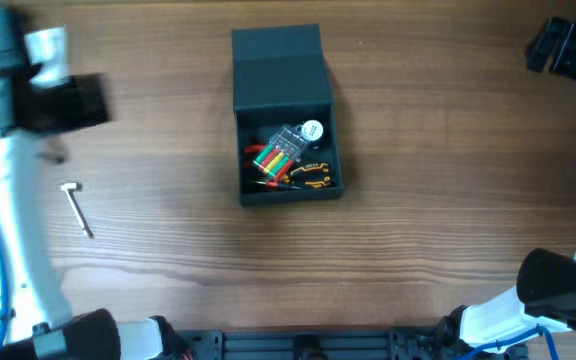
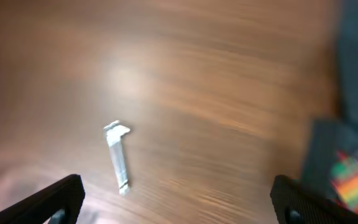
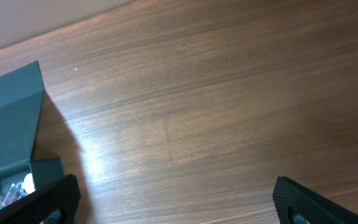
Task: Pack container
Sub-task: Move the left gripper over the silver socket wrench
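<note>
The container [image 1: 286, 120] is a dark teal-grey box at the table's middle, its flap lid [image 1: 278, 62] folded open at the back. Inside lie colourful tools [image 1: 278, 155], a white round piece [image 1: 311, 129] and an orange-and-black tool [image 1: 311, 174]. A small silver tool [image 1: 76, 207] lies on the wood at the left, also in the left wrist view [image 2: 117, 158]. My left gripper [image 1: 78, 100] hovers high at the far left, open [image 2: 179, 205] and holding nothing. My right gripper [image 1: 553, 48] is at the far right back, open [image 3: 179, 205] over bare wood, with the container [image 3: 8, 124] off to its left.
The wooden table [image 1: 448, 200] carries only the container and the silver tool. The arm bases [image 1: 298, 345] line the front edge. In the left wrist view the container [image 2: 353, 143] shows blurred at the right edge.
</note>
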{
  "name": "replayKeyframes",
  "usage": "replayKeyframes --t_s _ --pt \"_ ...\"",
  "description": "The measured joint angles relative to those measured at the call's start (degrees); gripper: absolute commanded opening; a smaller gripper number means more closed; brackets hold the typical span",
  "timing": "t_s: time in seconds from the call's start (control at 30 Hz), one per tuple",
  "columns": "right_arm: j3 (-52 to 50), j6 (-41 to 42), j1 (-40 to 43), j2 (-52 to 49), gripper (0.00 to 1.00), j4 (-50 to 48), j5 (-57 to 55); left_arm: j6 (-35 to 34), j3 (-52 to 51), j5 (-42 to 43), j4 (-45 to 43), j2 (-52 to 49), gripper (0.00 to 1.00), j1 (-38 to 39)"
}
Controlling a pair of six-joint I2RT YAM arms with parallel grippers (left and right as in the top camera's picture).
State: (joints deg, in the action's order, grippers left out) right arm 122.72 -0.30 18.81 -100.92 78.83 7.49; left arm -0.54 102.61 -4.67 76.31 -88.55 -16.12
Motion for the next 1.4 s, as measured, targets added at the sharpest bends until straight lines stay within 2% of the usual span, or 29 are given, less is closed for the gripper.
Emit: replayKeyframes --t_s 0.1,0.2,0.5,0.7,0.9,1.03,1.2,1.4 --pt "0.00 0.00 -0.11 0.00 1.00 -0.04 0.00 -3.39 -1.49 -0.22 -0.42 1.14 1.00 -6.14" --pt "0.00 0.00 -0.11 0.04 1.00 -0.09 0.00 -4.94 -6.08 -0.17 -2.47 1.42 1.00 -8.92" --pt "0.00 0.00 -0.11 0.04 1.00 -0.15 0.00 -6.27 -33.38 0.59 -20.46 1.07 1.00 -10.91" --pt "0.00 0.00 -0.11 0.07 1.00 -0.04 0.00 -5.70 -44.78 1.09 -28.72 1.07 1.00 -14.91" --pt "0.00 0.00 -0.11 0.07 1.00 0.00 0.00 -3.15 -46.88 1.42 -32.24 1.07 1.00 -19.28" --pt "-0.02 0.00 -0.11 0.07 1.00 0.04 0.00 -0.68 -46.88 2.58 -33.68 1.07 1.00 -19.58" --pt "0.00 0.00 -0.11 0.07 1.00 0.07 0.00 4.28 -46.90 9.46 -37.11 1.07 1.00 -19.58" --pt "0.00 0.00 -0.11 0.07 1.00 0.28 0.00 7.41 -46.90 13.29 -39.21 0.04 1.00 -19.65"
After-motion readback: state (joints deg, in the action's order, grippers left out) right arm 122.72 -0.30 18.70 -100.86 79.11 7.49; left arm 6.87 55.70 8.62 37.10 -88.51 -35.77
